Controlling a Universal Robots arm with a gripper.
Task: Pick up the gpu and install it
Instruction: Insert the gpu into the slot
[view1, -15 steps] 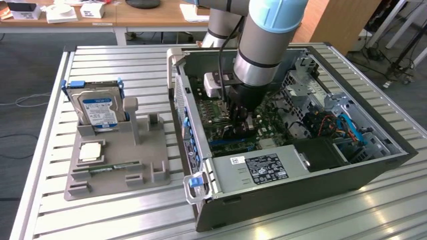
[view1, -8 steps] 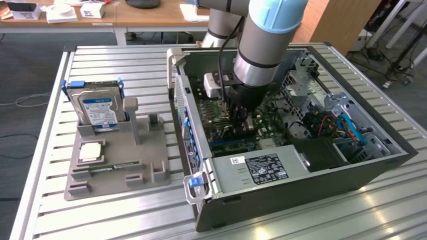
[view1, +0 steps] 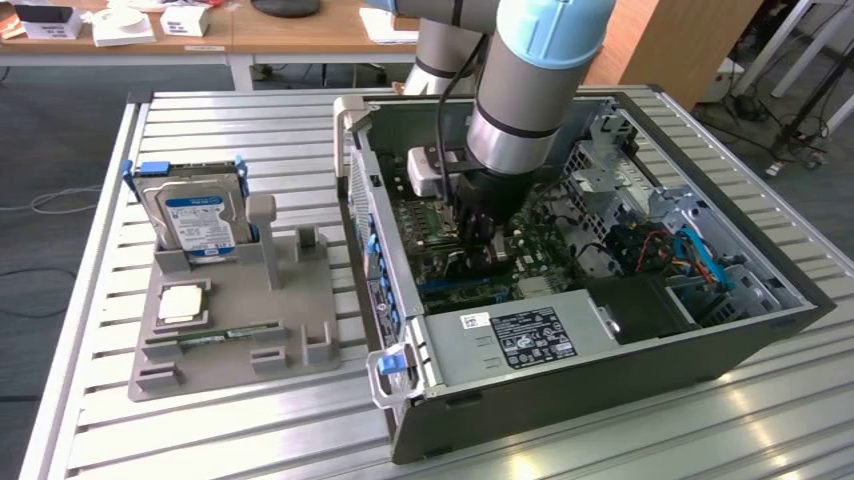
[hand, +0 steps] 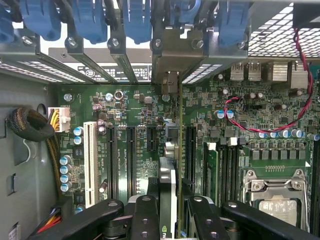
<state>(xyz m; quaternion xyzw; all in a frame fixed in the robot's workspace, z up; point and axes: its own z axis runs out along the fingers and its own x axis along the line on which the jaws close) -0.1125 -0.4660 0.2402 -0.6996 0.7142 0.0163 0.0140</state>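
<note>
Because the arm reaches straight down into the open case (view1: 747, 330) lying on the worktop (view1: 200, 430), what matters is how the gpu (hand: 172, 165) sits against the slots beneath it. In the wrist view the end effector (hand: 169, 207) is closed on the gpu, its black fingers (hand: 145, 217) pressing the card from either side, so the card hangs edge-on directly below the wrist rather than off to one side. Its long axis runs parallel to the black expansion slots on the motherboard (hand: 140, 107), pointing toward the rear slot openings (hand: 170, 55), where its silver bracket (hand: 170, 81) meets the case's back wall. The card's lower edge appears to lie along one slot, between the two slots (hand: 131, 160) flanking it; whether it is fully seated cannot be told. In the exterior view the end effector (view1: 481, 235) stands low over the board, well apart from the grey tray (view1: 234, 320) holding the hard drive (view1: 198, 215).
</note>
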